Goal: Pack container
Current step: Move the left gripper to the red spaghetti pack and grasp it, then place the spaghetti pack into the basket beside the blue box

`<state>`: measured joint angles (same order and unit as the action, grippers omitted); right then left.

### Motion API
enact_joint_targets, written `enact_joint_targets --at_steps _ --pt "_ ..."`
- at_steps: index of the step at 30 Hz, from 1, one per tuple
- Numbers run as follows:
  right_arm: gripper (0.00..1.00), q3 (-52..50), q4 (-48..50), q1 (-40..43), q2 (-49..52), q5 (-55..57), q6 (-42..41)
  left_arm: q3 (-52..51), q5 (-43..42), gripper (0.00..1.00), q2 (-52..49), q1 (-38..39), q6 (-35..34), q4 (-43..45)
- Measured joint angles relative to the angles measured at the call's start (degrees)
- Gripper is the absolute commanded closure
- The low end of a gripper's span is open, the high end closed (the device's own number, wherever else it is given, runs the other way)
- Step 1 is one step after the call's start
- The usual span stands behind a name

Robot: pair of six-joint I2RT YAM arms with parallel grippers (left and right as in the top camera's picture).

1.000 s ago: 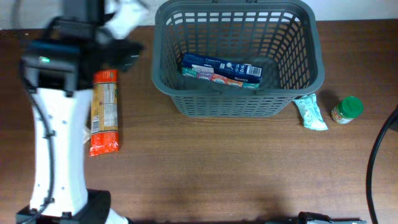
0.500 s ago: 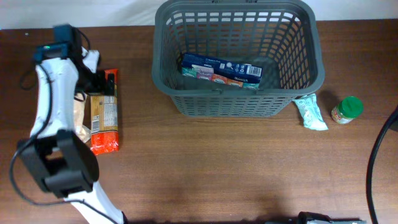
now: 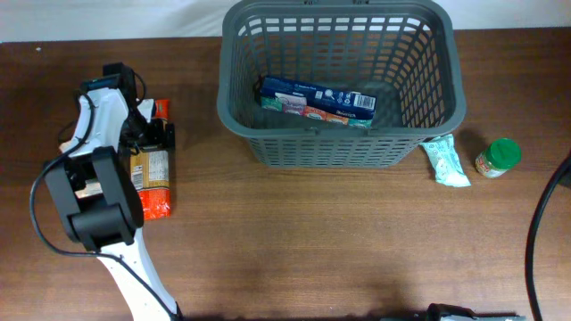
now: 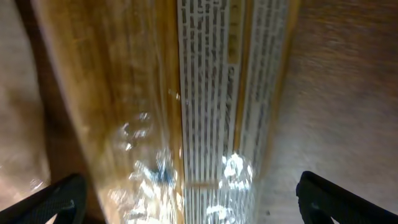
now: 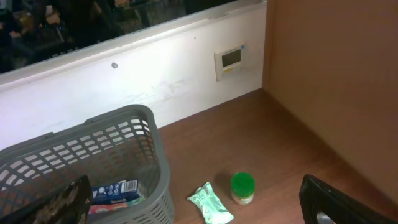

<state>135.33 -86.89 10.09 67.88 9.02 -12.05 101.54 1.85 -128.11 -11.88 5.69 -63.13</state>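
One basket point(image 3: 339, 148) — apart from left gripper point(image 3: 153, 135).

The basket point(image 3: 446, 85) is dark grey all over, its walls a lattice of slots. Inside lies a blue box point(image 3: 317, 100) with white lettering and red and green patches. On the brown wood-grain table point(image 3: 312, 241), the long packet point(image 3: 153, 178) is orange-red with a tan printed label. The pouch point(image 3: 444, 163) is pale mint green, and the small jar point(image 3: 496, 159) has a bright green lid.
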Motion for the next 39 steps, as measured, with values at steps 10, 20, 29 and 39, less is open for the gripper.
enact_joint_targets --at_steps 10,20,29,39 --pt "0.01 0.0 0.0 0.0 0.0 0.0 0.0 0.0 0.2 0.42 -2.7 -0.2 -1.2 0.8" --pt "0.01 0.0 0.0 0.0 0.0 0.0 0.0 0.7 0.2 0.98 -1.0 -0.3 -1.2 -0.2" --pt "0.01 0.0 0.0 0.0 0.0 0.0 0.0 11.1 0.0 0.98 -4.6 -0.2 -1.2 -10.6" --pt "0.01 0.0 -0.1 0.0 0.0 0.0 0.0 52.7 -0.2 0.98 -5.2 2.5 1.1 -23.6"
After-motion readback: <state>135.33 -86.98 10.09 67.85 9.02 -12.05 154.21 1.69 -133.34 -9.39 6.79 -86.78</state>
